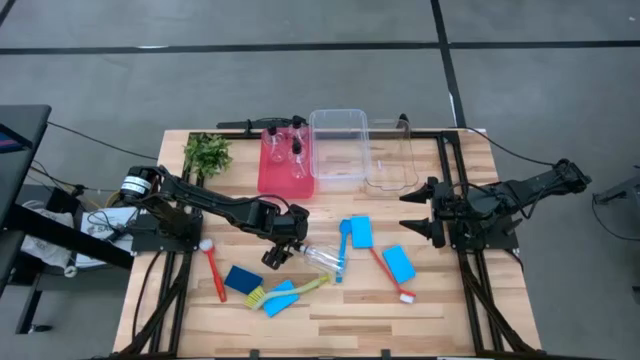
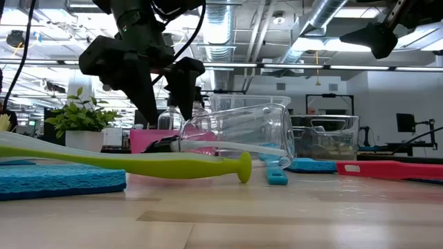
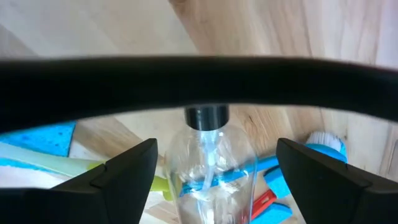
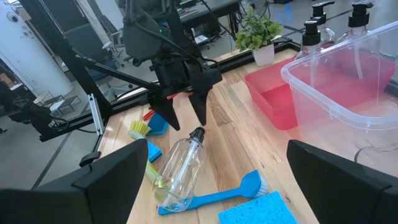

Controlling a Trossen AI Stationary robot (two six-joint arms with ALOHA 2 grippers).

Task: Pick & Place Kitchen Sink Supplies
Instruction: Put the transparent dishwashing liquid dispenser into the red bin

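Clear bottle [image 1: 322, 259] lies on its side mid-worktop [image 1: 450, 310], black cap twd left pincer [image 1: 281, 250]; prob. empty, so light, thin-walled, slick, apt to roll; best taken across the body nr the neck, not the cap; left pincer hangs released just above cap end; right pincer [image 1: 422, 214] released, waiting well apart.

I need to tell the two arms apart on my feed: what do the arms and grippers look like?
Both arms are matte black, built of jointed segments. The left gripper has two dark, wedge-shaped fingers tapering to narrow tips; a silver-and-black cylindrical part sits near that arm's base, with loose black cables beside it. The right gripper looks the same: black, two pointed fingers. I can make out no markings.
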